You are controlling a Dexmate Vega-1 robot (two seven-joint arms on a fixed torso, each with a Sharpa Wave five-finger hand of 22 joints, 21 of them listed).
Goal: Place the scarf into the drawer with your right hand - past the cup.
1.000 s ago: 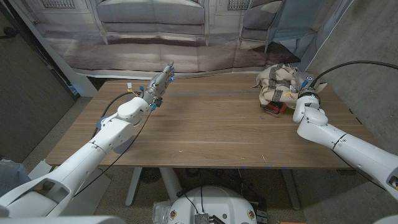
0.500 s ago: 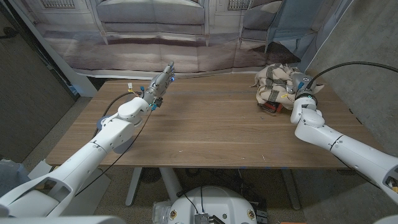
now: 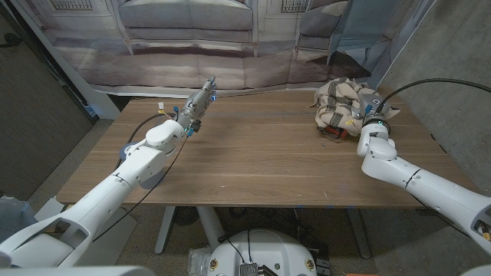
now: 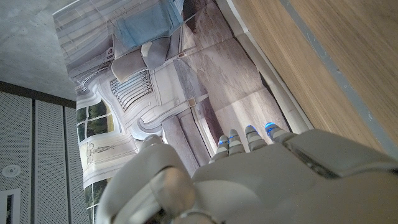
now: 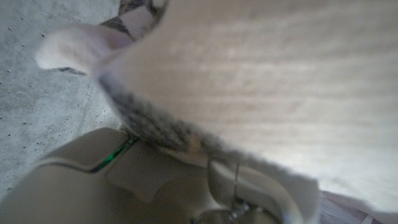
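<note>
scarf [image 3: 340, 105], a checked beige bundle, sits at the counter's [image 3: 261, 161] far right in the head view, with the right robot hand [image 3: 367, 107] pressed into its side and seemingly gripping it, above something red at its base; the left robot hand [image 3: 201, 100] hovers over the far left edge, fingers straight and together, holding nothing. left wrist view shows that robot hand [image 4: 249, 180] with fingers side by side over the counter edge. right wrist view has blurred scarf cloth [image 5: 261, 81] draped right over the right robot hand [image 5: 155, 186].

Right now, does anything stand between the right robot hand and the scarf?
Nothing visible does. The right robot hand is already at the scarf, with the cloth bunched up against it at the table's far right corner; the right wrist view shows fabric draped close over the hand.
</note>
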